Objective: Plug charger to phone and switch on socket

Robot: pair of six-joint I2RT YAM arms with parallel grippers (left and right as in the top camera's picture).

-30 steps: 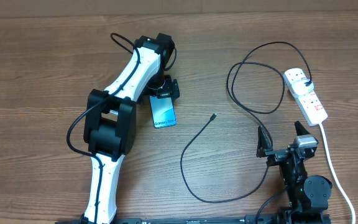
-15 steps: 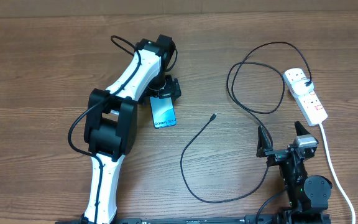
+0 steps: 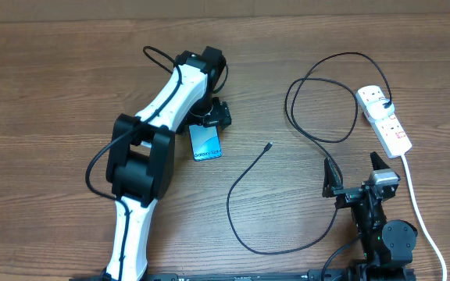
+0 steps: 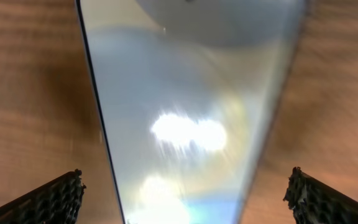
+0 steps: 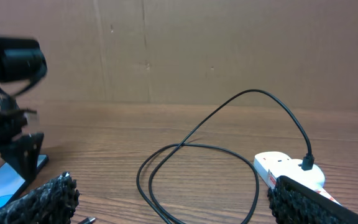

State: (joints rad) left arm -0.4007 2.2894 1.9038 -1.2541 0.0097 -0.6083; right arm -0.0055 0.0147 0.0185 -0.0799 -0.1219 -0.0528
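In the overhead view, the left gripper (image 3: 212, 117) is hanging over the upper end of the phone (image 3: 206, 144), just left of the frame's centre. Its fingers are standing spread. The phone is lying flat on the table (image 3: 53, 94) with its lit screen facing up. The charger (image 3: 287, 105) is trailing in loose loops across the right half, and its tip (image 3: 268, 145) is lying bare on the wood to the right of the phone, apart from it. The socket (image 3: 385, 119) is lying at the right edge, with the charger's plug (image 3: 387, 104) sitting in it. The right gripper (image 3: 355, 172) is waiting at the lower right, spread wide and holding nothing.

In the left wrist view, the phone (image 4: 191, 112) is filling the middle of the frame, blurred and glaring. The two fingertips (image 4: 55, 199) are showing in the bottom corners, one on each side of the phone and clear of its edges.

In the right wrist view, the fingertips (image 5: 42, 199) are sitting far apart in the bottom corners with nothing between them. The charger (image 5: 253, 92) is arching across the centre and dropping into the socket (image 5: 284, 168) at the lower right. The phone (image 5: 5, 180) is showing at the lower left under the left gripper (image 5: 17, 149).
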